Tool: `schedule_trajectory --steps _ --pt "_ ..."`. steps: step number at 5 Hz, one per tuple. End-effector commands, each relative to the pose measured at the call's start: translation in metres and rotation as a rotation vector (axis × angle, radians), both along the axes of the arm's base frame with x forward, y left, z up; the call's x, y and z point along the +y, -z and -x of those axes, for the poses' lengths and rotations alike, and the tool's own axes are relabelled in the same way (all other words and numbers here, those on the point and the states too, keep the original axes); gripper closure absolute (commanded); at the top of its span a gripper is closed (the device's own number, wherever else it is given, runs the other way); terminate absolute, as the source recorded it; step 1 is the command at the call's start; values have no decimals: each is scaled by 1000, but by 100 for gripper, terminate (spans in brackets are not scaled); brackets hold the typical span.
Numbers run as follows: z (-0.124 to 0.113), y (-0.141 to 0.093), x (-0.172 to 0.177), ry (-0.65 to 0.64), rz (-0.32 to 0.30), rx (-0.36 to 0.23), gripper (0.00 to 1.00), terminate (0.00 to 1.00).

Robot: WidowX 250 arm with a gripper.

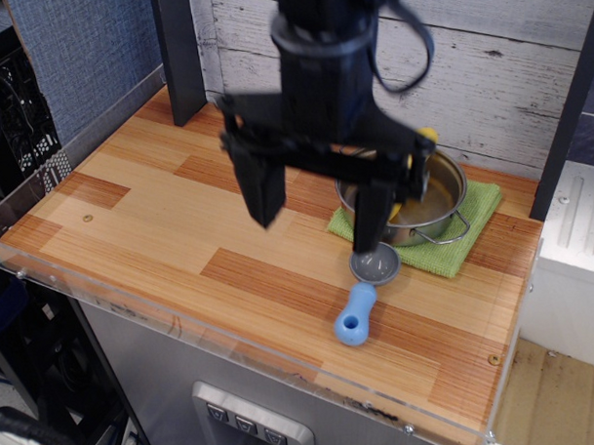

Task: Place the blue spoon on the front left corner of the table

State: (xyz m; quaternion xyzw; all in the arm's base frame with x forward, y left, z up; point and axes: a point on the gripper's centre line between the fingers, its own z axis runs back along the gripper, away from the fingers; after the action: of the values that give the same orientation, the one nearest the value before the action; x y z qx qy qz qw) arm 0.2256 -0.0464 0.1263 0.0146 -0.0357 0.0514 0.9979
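The blue spoon point(361, 298) lies on the table point(160, 217) near its front right, its light-blue handle toward the front edge and its grey bowl toward the pot. My gripper point(316, 207) is black and wide open, hanging over the table's middle. Its right finger point(368, 225) reaches down just above the spoon's bowl; its left finger point(262, 185) is well to the left of the spoon. The fingers hold nothing.
A steel pot point(428, 203) holding a yellow banana point(424, 140), mostly hidden by the arm, stands on a green cloth point(464, 241) at the back right. A dark post point(179, 56) stands at the back left. A clear acrylic rim point(183, 324) edges the front.
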Motion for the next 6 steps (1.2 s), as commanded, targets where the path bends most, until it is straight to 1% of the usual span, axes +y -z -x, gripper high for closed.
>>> schedule_trajectory --steps 1,2,3,4,5,6 --pt "-23 18 -16 134 41 -79 0 0" --pt "-25 33 -16 219 58 -92 0 0" --pt "-16 54 -10 246 17 -46 0 0" --pt "-5 65 -4 225 -46 -14 0 0" --pt "1 82 -4 216 -84 32 0 0" --pt "-3 94 -5 194 -96 54 0 0"
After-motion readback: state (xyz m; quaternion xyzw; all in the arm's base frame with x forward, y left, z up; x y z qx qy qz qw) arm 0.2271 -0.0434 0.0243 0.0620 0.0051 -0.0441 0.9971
